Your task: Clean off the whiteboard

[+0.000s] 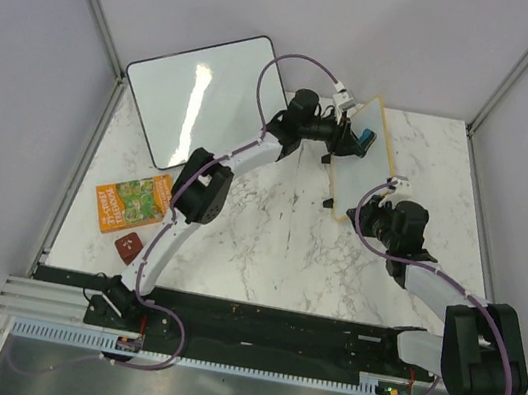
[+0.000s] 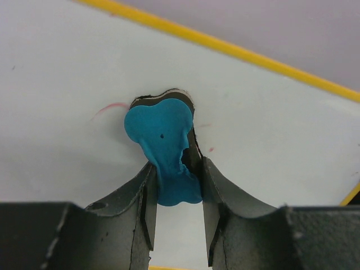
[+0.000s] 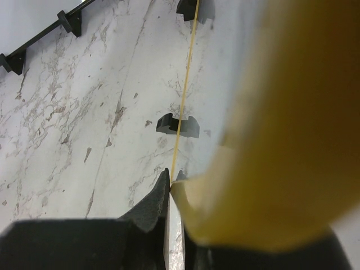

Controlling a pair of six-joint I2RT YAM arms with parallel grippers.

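Top: whiteboard (image 1: 349, 183) stands on edge toward the far-right corner of the bench (image 1: 267, 239). Left pincer (image 1: 355, 138) is at its face, right pincer (image 1: 372, 204) at its near end.

Left wrist: left pincer clamped on blue eraser (image 2: 160, 126), pad against the board, faint red stroke (image 2: 109, 107) beside it.

Right wrist: right pincer pinches the frame edge, with a black clip foot (image 3: 177, 125) down on the bench.

Looks light, stiff, tippy, with a slick face. Hold the frame, not the face.

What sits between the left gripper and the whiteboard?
A blue eraser, pinched by the left gripper, against the whiteboard; left wrist view shows it.
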